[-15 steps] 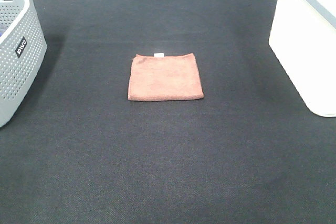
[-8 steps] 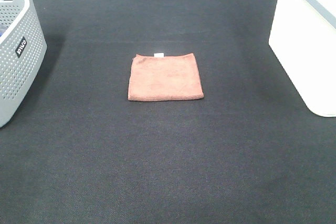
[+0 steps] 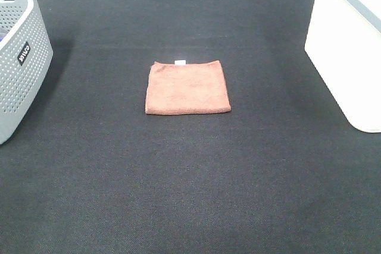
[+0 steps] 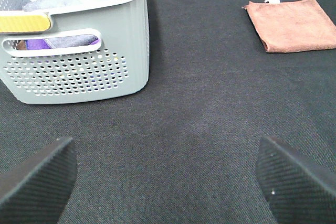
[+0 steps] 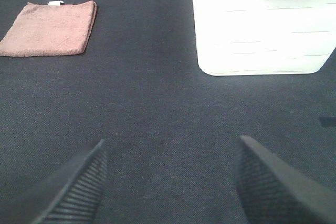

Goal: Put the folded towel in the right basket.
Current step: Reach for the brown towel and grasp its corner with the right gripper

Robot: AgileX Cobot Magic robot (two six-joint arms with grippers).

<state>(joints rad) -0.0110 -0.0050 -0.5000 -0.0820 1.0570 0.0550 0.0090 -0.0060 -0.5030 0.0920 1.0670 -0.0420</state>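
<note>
The folded towel (image 3: 187, 87), a reddish-brown square with a small white tag on its far edge, lies flat on the black mat in the middle of the exterior high view. It also shows in the left wrist view (image 4: 291, 24) and the right wrist view (image 5: 50, 29). The right basket (image 3: 351, 46), a plain white smooth-walled bin, stands at the right edge and shows in the right wrist view (image 5: 262, 30). My left gripper (image 4: 165, 182) and right gripper (image 5: 168, 182) are both open and empty, well short of the towel. Neither arm shows in the exterior high view.
A grey perforated basket (image 3: 18, 57) with a black label stands at the left edge. In the left wrist view the grey basket (image 4: 79, 72) holds several pieces of blue and purple cloth. The black mat (image 3: 190, 176) covers the whole table.
</note>
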